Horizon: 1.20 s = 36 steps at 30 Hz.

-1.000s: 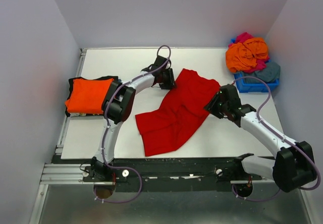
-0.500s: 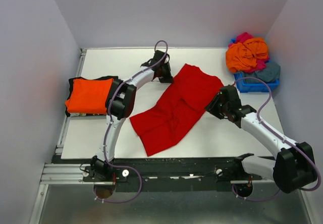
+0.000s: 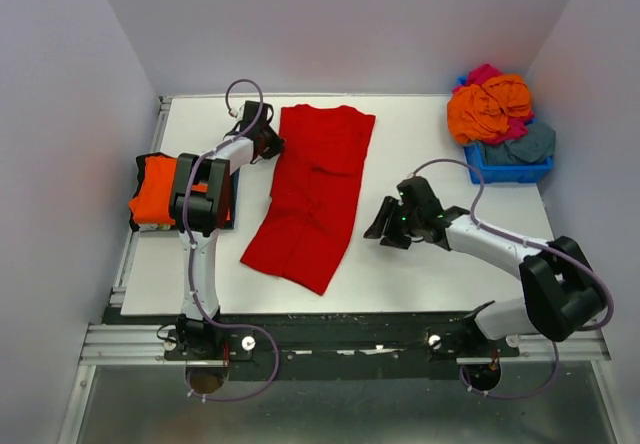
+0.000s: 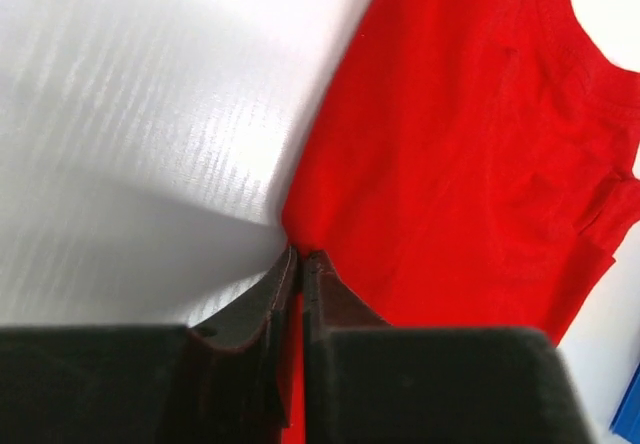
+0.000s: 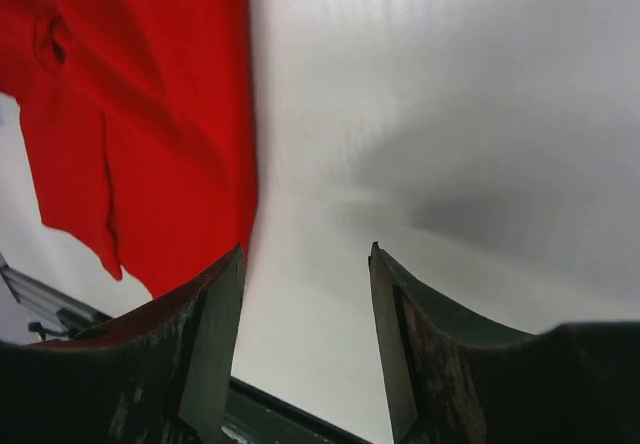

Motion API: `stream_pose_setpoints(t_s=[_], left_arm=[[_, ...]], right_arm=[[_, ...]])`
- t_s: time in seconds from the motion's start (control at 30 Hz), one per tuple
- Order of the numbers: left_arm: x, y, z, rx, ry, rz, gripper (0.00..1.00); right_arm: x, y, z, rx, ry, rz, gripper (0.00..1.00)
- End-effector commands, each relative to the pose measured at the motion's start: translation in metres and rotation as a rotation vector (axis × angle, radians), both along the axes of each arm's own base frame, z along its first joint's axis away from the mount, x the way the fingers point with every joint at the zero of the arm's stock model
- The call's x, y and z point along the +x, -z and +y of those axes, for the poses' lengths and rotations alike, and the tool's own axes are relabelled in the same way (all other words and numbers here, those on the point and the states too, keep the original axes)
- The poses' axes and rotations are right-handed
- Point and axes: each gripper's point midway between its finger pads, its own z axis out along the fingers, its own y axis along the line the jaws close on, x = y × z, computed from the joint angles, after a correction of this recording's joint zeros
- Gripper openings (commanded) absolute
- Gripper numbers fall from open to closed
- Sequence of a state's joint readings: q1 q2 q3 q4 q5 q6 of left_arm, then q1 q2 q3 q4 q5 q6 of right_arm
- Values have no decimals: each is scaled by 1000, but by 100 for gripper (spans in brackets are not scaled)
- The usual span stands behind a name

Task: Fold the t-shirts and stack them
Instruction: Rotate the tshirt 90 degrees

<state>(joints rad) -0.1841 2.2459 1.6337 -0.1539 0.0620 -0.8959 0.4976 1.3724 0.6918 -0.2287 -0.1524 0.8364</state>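
One red t-shirt. One folded orange t-shirt over one black t-shirt at the surface's left edge. One blue bin, far right corner, holding three crumpled t-shirts. Two robot arms.

You've got the red cloth t-shirt laid front-to-back mid-way on the white flat table. Left gripper is at its far-left edge, right gripper just to its right. The folded orange cloth t-shirt sits atop a black cloth t-shirt at the table's left edge. The blue plastic bin is in the far-right corner w/ a heap of crumpled cloth t-shirts in it.
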Motion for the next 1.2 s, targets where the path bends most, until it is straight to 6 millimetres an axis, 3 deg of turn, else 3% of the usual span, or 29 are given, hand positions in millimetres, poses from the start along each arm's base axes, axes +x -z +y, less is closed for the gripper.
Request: stream_pose_setpoints(t_s=[0.0, 0.2, 0.3, 0.5, 0.57, 0.67, 0.87, 1.0, 1.1, 1.17], left_arm=[[5, -21, -11, -2, -10, -70, 25], [10, -22, -6, -10, 13, -52, 41], [11, -22, -5, -9, 11, -53, 41], [15, -22, -7, -28, 24, -58, 41], [15, -21, -8, -30, 29, -55, 41], [11, -16, -7, -31, 21, -43, 41], [-2, -15, -6, -30, 35, -57, 41], [-11, -13, -6, -30, 44, -59, 41], [-16, -13, -6, -41, 51, -74, 48], [-17, -10, -9, -45, 60, -69, 49]], right_arm=[[-8, -11, 51, 80, -102, -8, 61], [-25, 9, 91, 70, -160, 72, 61], [-36, 24, 99, 59, -166, 117, 59], [-58, 40, 109, 36, -158, 168, 45], [-59, 44, 104, 18, -143, 169, 31], [-56, 46, 93, -50, -121, 168, 1], [-64, 48, 60, -112, -96, 169, 1], [-72, 56, 23, -158, -67, 184, 1], [-75, 54, -3, -204, -40, 177, 1], [-77, 50, -7, -198, -56, 158, 1]])
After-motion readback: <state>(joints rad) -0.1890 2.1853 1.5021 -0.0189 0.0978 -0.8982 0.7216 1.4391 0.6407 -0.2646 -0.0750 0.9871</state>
